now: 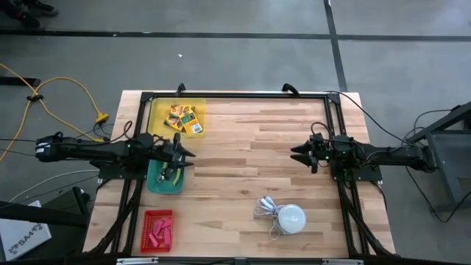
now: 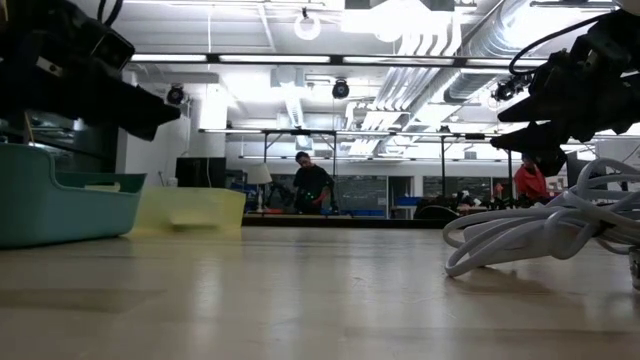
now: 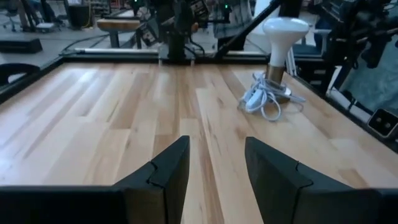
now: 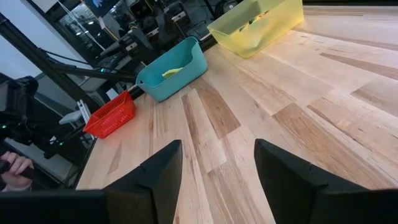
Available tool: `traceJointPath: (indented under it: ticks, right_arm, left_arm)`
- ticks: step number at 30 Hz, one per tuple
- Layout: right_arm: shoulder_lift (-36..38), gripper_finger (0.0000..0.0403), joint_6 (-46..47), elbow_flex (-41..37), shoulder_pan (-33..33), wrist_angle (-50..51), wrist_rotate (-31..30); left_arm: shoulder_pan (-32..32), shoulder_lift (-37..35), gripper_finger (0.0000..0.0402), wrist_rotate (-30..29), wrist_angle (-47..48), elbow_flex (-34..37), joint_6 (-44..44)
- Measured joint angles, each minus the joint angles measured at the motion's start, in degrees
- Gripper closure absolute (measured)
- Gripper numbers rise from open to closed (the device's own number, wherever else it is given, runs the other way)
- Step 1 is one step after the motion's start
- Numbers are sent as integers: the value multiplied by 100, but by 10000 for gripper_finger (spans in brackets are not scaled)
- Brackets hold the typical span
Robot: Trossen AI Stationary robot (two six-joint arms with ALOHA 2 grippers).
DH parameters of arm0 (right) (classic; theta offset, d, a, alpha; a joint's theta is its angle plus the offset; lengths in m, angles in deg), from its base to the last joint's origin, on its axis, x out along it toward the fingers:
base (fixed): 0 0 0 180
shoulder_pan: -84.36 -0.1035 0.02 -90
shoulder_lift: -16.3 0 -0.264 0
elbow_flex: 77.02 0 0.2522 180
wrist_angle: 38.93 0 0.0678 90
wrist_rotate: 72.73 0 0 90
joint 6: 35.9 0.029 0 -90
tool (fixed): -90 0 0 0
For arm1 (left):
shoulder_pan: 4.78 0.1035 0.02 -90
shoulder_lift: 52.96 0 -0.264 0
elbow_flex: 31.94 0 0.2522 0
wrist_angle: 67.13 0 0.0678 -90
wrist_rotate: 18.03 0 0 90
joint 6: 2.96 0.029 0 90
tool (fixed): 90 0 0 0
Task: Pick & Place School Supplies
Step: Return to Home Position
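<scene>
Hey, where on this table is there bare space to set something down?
Widest bare tabletop lies between the left gripper and right gripper. Also free: the strip between the red basket and the white cord. Crowded: the left edge, with yellow bin, teal bin and basket, and around the white dome.

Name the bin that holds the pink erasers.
The red basket: pink erasers lie in it. The teal bin holds a green tool, the yellow bin boxes.
</scene>
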Motion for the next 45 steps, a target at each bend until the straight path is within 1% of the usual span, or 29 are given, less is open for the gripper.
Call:
traceJointPath:
  ticks: [11, 15, 18, 20, 45]
  right_arm:
    - [0, 213, 1, 0, 1, 0, 0]
    - [0, 213, 1, 0, 2, 0, 0]
    - [0, 213, 1, 0, 0, 1, 1]
    - [0, 213, 2, 0, 2, 1, 0]
    - [0, 213, 2, 0, 0, 1, 0]
  left_arm:
    - [0, -1052, 250, -57, 1531, 17, 7]
    - [0, -1492, 250, -496, 2109, 22, -218]
    - [0, -1733, 250, -843, 2229, 26, -332]
    - [0, -1769, 250, -945, 2255, 26, -330]
    - [0, -1730, 250, -944, 2312, 33, -282]
